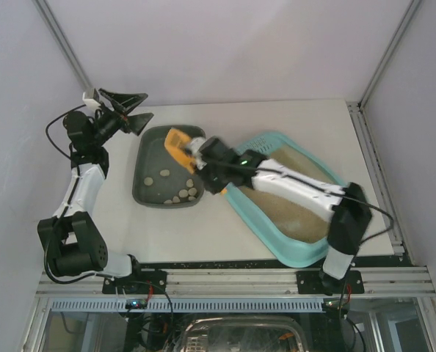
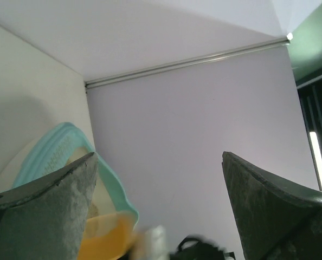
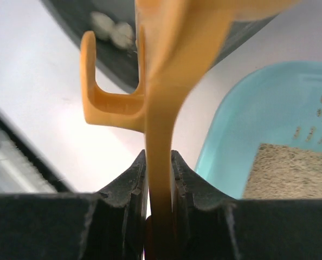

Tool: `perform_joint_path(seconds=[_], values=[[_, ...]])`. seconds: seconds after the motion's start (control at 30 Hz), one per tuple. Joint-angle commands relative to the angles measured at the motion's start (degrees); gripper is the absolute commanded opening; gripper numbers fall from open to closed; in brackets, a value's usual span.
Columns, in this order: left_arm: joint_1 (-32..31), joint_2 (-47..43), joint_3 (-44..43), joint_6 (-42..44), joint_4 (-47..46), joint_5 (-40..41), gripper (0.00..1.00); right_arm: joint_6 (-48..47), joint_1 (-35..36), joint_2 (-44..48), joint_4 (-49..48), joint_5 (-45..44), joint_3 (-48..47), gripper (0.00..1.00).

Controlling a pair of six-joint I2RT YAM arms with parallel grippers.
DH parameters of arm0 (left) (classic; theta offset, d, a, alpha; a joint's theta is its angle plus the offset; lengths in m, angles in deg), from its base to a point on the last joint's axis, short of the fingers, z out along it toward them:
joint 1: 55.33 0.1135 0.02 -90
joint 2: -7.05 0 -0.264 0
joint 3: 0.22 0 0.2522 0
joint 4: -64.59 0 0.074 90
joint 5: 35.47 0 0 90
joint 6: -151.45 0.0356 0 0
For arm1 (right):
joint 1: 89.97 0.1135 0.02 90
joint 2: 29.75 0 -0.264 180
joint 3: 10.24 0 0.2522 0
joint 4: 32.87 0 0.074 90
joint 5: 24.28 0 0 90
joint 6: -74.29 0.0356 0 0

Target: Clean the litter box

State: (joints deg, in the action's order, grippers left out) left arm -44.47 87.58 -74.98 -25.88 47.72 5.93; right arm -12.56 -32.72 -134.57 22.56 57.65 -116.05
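Right gripper point(image 3: 158, 162) clamped tight on the flat handle of the orange scoop point(image 3: 166, 81), pads pinching it from both sides, hook of the handle sticking out to one side. Scoop head reaches out over the dark grey tub point(image 1: 148, 147), near its upper right corner. Pale clumps point(image 1: 181, 194) lie in the tub bottom, mostly toward the near end. Can't tell if anything is left in the scoop.

Litter box point(image 1: 277, 249) sits just right of the tub, angled, on the table point(image 1: 394, 147). Beige litter point(image 1: 288, 216) inside, right arm stretched across above it. No clumps seen in the visible sand, though part is hidden by the arm.

Left gripper point(image 1: 126, 110) spread wide, holding nothing, moving up beyond the tub's far left corner, aimed at the wall.

Step, as I read it: dumping waste into the tub. Next likely needs the scoop tipped or shaken out, then swung back right and lowered into the litter for another pass, grip kept firm.
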Motion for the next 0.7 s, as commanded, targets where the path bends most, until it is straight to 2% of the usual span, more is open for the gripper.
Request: perform_joint_path(seconds=[0.0,0.03,0.17,0.27,0.53,0.67], values=[[0.6,-1.0,-4.1,12.9,17.2,0.9,1.0,10.2,-9.9,16.2,-5.7,36.1,6.4,0.0],[0.7,-1.4,-5.6,16.8,21.7,1.6,1.0,11.8,-11.6,18.6,-7.5,41.3,8.8,0.0],[1.4,-3.0,-11.2,31.0,38.7,5.2,1.0,16.5,-17.6,24.8,-9.3,50.7,15.2,0.0],[2.3,-3.8,-14.0,36.4,46.6,8.3,1.0,19.5,-21.8,28.2,-9.0,55.2,18.0,0.0],[5.4,-3.2,-12.4,35.4,47.5,9.4,0.99,24.9,-36.1,35.8,-7.6,66.0,24.1,0.0],[5.7,-3.9,-12.8,37.0,50.9,14.1,1.0,23.9,-38.0,39.4,-3.3,63.6,26.5,0.0]])
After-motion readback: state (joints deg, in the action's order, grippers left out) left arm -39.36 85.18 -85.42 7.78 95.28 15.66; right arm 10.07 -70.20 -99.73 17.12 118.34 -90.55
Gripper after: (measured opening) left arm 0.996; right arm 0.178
